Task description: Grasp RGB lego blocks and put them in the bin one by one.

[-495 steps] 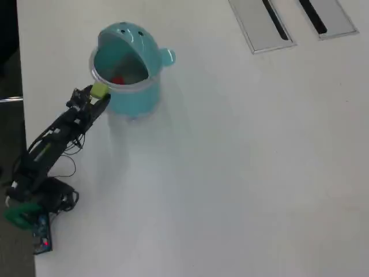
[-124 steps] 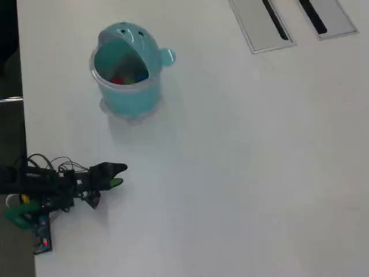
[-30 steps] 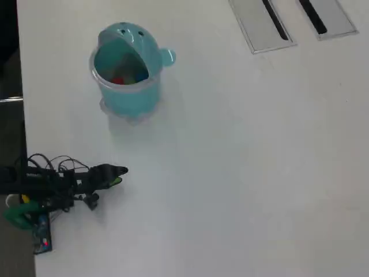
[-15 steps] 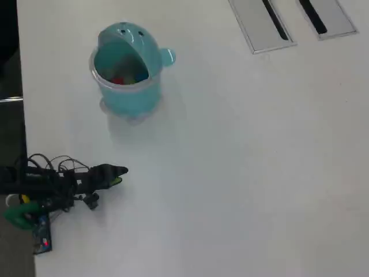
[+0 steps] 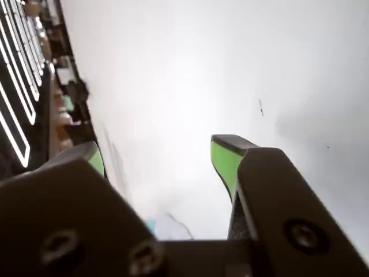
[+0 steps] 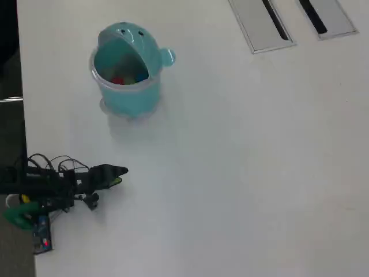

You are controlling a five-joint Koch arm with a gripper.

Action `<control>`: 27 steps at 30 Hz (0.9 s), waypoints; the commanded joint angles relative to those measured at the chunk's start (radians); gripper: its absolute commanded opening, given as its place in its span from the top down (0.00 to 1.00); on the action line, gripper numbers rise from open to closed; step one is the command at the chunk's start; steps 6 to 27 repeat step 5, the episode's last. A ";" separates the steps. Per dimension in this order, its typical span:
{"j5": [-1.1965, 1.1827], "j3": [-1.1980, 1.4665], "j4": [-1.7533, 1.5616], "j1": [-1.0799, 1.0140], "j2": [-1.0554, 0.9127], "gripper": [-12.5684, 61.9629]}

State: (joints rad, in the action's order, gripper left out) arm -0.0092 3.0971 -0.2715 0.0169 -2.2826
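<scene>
In the wrist view, the two green-tipped jaws of the gripper [image 5: 158,151] are seen spread apart, with only bare white tabletop showing in the gap; nothing is held between them. The black jaw housings and their screws fill the lower part of that view.

In the overhead view, the gripper [image 6: 118,173] is seen at the end of a black arm [image 6: 57,182] that is stretched out low along the left edge of the white table [image 6: 248,173], pointing to the right in the view. A tangle of thin cables is seen on the arm, and a green base part [image 6: 22,214] is seen at the lower left corner.

The bin [image 6: 128,69], a round teal container shaped like a cartoon animal, is placed upright on the table, well apart from the gripper and toward the top of the overhead view. Its domed lid with eyes is tipped back, a small ear is seen on its right side, and its mouth is open. Inside it, the lego blocks [image 6: 128,78] are seen as small patches of colour: red is clear, with hints of blue and yellow-green beside it.

Two grey slotted panels [image 6: 291,20] are set into the table at the top right.
</scene>
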 commanded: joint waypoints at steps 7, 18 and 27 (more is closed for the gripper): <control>-0.028 0.074 -0.008 0.000 -0.015 0.37; -0.028 0.074 -0.008 0.000 -0.015 0.37; -0.028 0.074 -0.008 0.000 -0.015 0.37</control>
